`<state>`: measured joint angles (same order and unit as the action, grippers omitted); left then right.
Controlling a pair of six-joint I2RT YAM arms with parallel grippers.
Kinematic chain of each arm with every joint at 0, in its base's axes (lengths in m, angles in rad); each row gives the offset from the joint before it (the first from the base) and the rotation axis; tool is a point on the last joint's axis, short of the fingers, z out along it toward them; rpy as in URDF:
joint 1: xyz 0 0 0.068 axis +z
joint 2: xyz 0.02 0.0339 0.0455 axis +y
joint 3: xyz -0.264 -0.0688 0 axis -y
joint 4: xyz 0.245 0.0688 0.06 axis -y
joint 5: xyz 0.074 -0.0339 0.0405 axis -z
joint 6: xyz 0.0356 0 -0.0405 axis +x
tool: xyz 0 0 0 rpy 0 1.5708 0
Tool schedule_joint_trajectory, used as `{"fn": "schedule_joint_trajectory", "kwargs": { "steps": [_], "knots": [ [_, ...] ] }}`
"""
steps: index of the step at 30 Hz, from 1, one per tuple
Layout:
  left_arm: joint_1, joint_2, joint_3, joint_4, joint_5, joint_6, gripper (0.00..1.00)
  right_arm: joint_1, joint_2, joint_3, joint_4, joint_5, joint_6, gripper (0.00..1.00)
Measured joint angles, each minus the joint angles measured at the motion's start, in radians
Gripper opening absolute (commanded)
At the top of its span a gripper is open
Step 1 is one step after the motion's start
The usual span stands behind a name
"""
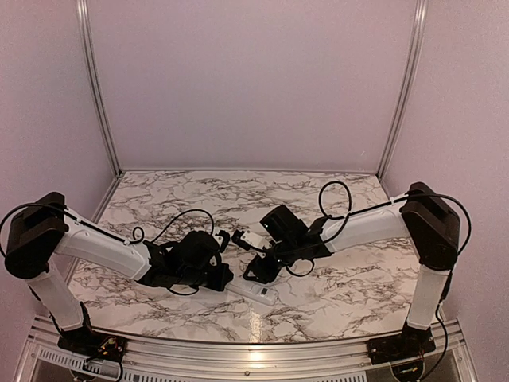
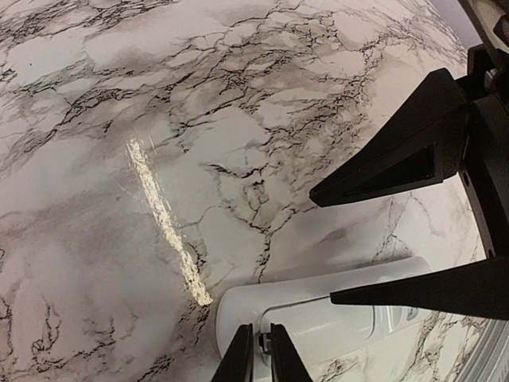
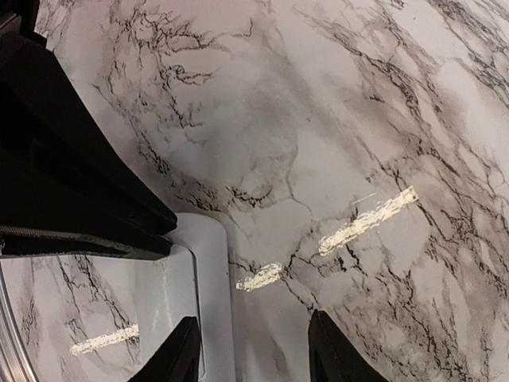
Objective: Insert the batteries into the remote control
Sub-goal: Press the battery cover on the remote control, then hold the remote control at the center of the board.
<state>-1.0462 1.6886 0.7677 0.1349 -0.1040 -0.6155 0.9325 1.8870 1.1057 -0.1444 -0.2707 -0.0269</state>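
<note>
The white remote control (image 1: pixel 260 293) lies on the marble near the front middle, between both arms. In the left wrist view its rounded end (image 2: pixel 318 306) sits right under my left gripper (image 2: pixel 262 352). Those jaws are almost together, and a small dark spot between them looks like the latch notch of the remote's battery cover. My right gripper (image 3: pixel 256 354) stands open, with one finger over the remote's edge (image 3: pixel 213 286) and the other over bare marble. Its black fingers (image 2: pixel 398 163) also reach into the left wrist view from the right. No battery shows.
The marble tabletop (image 1: pixel 342 278) spreads to the pale back and side walls. An aluminium rail (image 1: pixel 254 352) runs along the near edge by the arm bases. Black cables (image 1: pixel 338 199) loop above both wrists. The left gripper's black body (image 3: pixel 71 183) fills the upper left of the right wrist view.
</note>
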Motion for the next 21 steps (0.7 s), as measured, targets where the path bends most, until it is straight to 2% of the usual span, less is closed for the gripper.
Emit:
{"fn": "schedule_joint_trajectory", "kwargs": {
  "steps": [13, 21],
  "knots": [
    [0.001, 0.015, 0.002, 0.012, 0.009, 0.0, 0.09, -0.004, 0.046, 0.027, 0.015, -0.018, 0.002, 0.47],
    [0.001, 0.018, 0.001, 0.017, 0.01, 0.0, 0.09, -0.009, 0.048, 0.027, 0.019, -0.032, -0.004, 0.52]
  ]
}}
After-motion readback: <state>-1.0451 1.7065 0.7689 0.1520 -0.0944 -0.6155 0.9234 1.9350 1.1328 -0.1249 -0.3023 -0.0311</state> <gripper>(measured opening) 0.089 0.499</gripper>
